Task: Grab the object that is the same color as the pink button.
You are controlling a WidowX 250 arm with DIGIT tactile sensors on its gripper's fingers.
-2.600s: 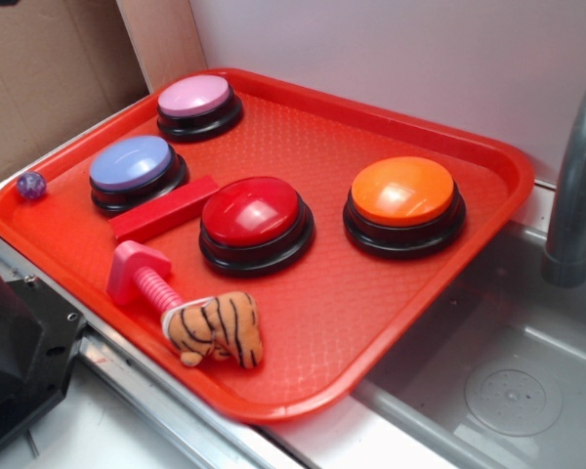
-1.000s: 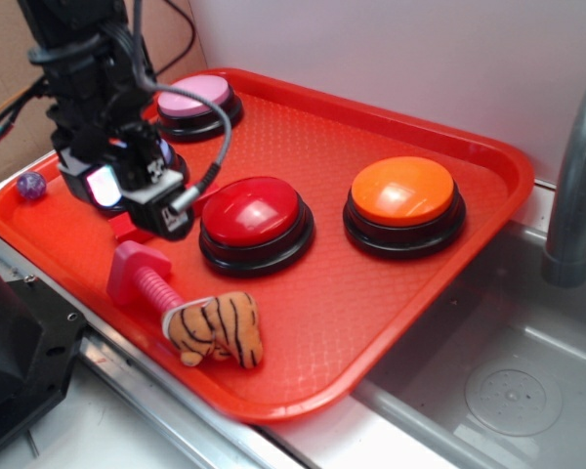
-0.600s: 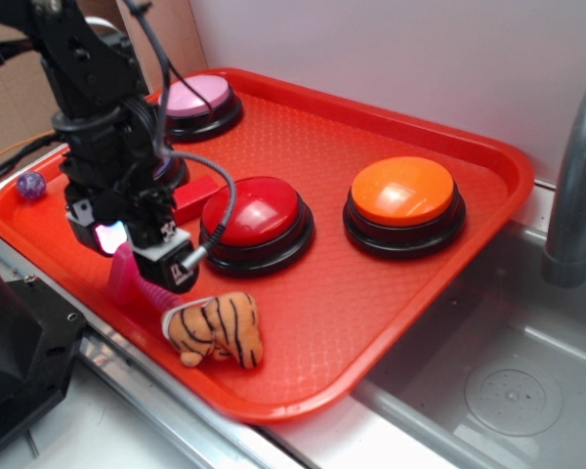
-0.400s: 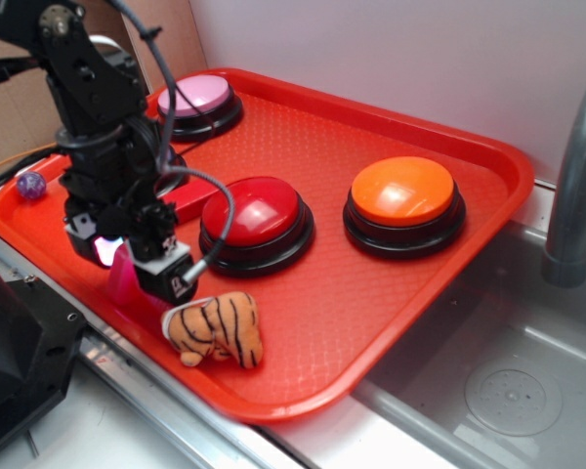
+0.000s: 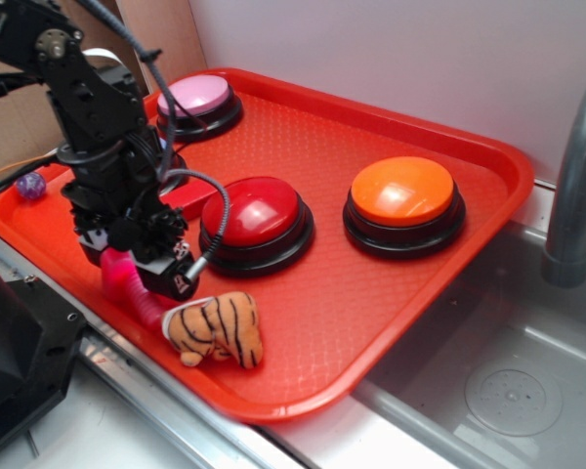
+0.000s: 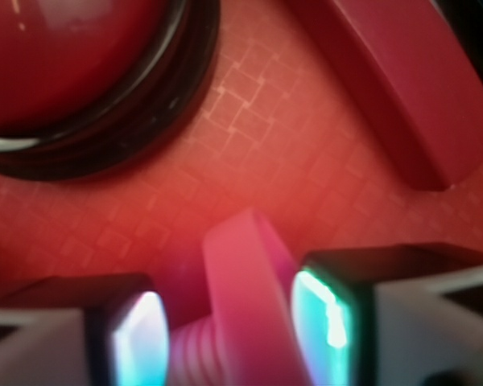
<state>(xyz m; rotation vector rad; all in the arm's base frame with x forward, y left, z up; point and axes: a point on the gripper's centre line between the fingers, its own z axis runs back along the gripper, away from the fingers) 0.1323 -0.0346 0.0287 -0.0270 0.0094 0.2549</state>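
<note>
So the small bright pink plastic toy bolt (image 6: 241, 297) is being straddled right now by the black gripper (image 6: 233, 330), at the tray's near-left edge, roughly 7 o'clock from the glossy red dome button (image 5: 252, 213). In the wrist view the blocky head is sitting between the two glowing finger pads (image 6: 326, 318), one on each side, with the ribbed shaft trailing toward 8 o'clock. The jaws are being held narrow around it; whether the pads are actually touching plastic can't be told, though any gaps look slim.

Handling-wise it's being judged as light, rigid and a bit slick, being hard moulded plastic. The flat sides of the head are probably the spot to be squeezed, since the threaded shaft is round and could roll or twist out. No crush risk is expected.

The striped plush tiger (image 5: 215, 328) is lying just past the shaft tip at about 4 o'clock, so it may get nudged. Farther back, the flat red plastic bar (image 6: 394, 88) is resting at 12 o'clock, and the pale pink domed push-button (image 5: 195, 97) is sitting at the far-left corner of the red plastic tray (image 5: 391, 283).
</note>
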